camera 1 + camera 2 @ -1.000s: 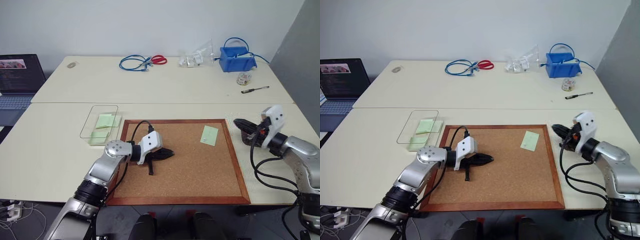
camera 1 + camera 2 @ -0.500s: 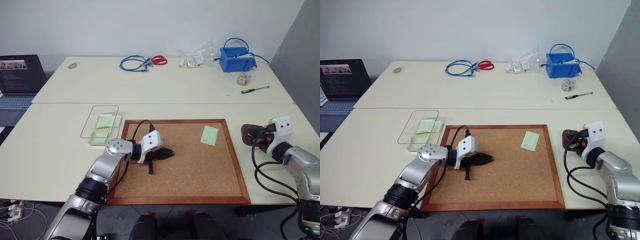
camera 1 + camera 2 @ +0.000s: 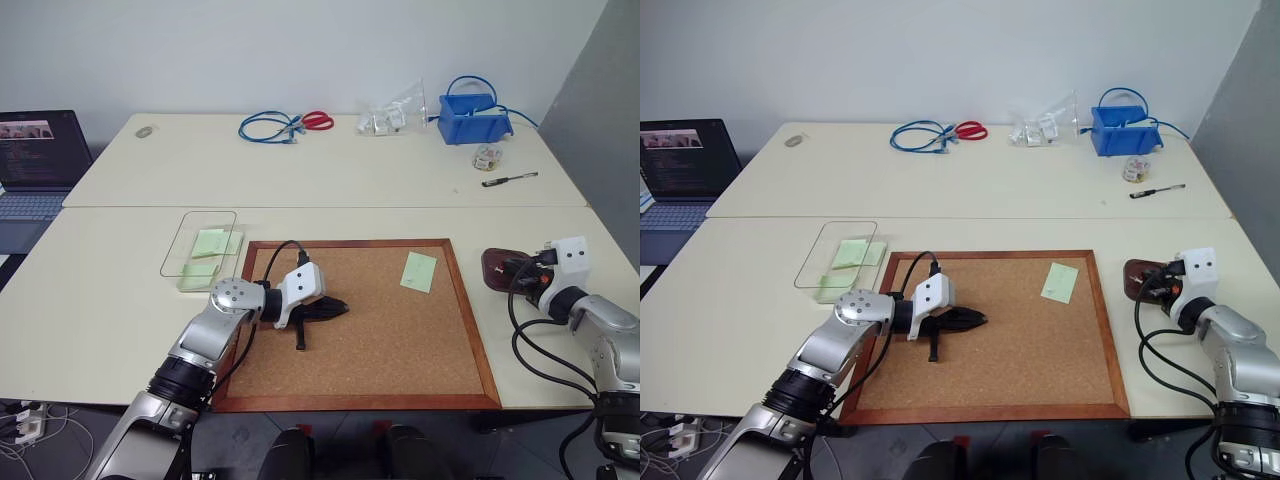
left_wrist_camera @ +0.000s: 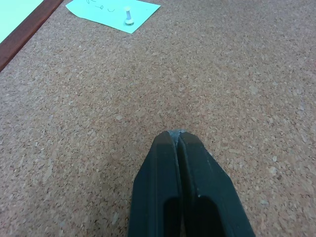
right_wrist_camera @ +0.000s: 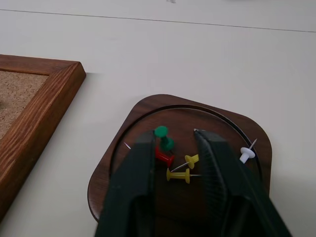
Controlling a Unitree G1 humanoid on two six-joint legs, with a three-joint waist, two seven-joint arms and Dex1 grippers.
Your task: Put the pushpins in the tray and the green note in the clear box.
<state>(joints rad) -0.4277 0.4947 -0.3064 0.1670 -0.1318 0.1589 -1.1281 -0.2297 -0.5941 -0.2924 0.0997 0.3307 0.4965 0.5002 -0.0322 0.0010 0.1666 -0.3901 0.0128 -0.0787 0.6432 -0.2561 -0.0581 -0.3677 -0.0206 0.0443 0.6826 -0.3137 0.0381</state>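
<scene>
No readable text; faint scribble on green note, laptop screen illegible.

Right tool hovered over tray, right of corkboard; left tool shut on corkboard; green note far-right on board.

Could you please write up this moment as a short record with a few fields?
tray: right of the corkboard, holds green, red, yellow and white pushpins
right gripper: open, over the tray, green pin between its fingers
left gripper: shut, over bare cork
green note: on the corkboard, a white pin through it
clear box: left of the corkboard, green paper in it
</scene>
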